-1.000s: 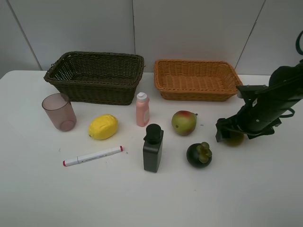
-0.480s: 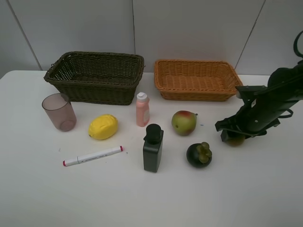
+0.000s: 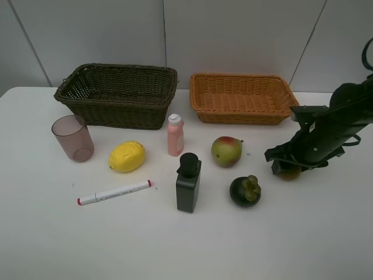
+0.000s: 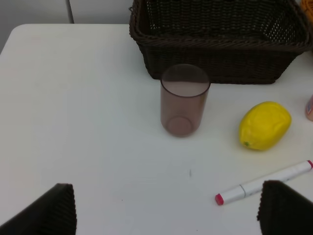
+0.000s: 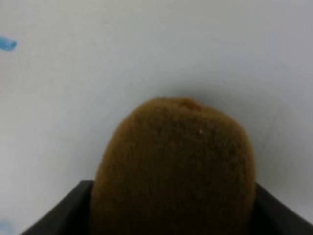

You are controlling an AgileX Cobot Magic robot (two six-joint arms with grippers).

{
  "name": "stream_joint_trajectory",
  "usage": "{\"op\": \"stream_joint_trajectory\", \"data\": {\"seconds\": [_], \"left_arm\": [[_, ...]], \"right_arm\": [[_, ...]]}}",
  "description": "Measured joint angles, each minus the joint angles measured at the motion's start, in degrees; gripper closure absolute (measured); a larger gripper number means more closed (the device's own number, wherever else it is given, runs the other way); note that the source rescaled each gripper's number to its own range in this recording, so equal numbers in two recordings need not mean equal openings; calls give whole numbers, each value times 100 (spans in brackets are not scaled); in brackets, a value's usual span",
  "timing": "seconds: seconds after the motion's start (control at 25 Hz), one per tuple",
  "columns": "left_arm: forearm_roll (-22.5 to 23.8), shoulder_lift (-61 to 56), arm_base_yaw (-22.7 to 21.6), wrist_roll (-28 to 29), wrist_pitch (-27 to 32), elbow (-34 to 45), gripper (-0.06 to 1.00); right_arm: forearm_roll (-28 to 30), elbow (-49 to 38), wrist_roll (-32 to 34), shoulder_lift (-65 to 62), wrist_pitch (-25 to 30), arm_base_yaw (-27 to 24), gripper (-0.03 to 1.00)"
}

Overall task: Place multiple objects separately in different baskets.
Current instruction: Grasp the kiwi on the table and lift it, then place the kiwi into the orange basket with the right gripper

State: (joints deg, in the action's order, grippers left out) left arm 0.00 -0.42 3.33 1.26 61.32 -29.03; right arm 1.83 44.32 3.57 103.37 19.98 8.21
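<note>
The brown kiwi (image 3: 289, 172) lies on the table at the right, and my right gripper (image 3: 285, 165) is shut on it; in the right wrist view the kiwi (image 5: 173, 171) fills the space between the dark fingers (image 5: 58, 210). My left gripper (image 4: 168, 215) is open over the table near the translucent cup (image 4: 184, 99), lemon (image 4: 264, 125) and marker (image 4: 264, 182). Mango (image 3: 227, 151), mangosteen (image 3: 245, 191), pink bottle (image 3: 175, 135) and dark pump bottle (image 3: 188, 182) stand mid-table. The dark basket (image 3: 119, 93) and orange basket (image 3: 242, 99) sit at the back, both holding nothing visible.
The white table's left edge (image 4: 5, 44) shows in the left wrist view. The cup (image 3: 73, 138), lemon (image 3: 127, 156) and marker (image 3: 114, 192) lie in front of the dark basket. A grey panelled wall rises behind the baskets.
My right gripper's fingers have shut in on the kiwi, which stays at about the same spot on the table. Nothing else has moved.
</note>
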Motion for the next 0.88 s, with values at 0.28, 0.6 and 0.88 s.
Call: {"op": "stream_joint_trajectory", "data": {"seconds": [0.28, 0.6, 0.88], "left_arm": [[0, 0, 0, 0, 0, 0, -2], [0, 0, 0, 0, 0, 0, -2], [0, 0, 0, 0, 0, 0, -2]], "right_arm": [[-39, 648, -6, -718, 834, 0, 61], [269, 2345, -10, -1128, 1636, 0, 61], [443, 3378, -10, -992, 1258, 0, 61]]}}
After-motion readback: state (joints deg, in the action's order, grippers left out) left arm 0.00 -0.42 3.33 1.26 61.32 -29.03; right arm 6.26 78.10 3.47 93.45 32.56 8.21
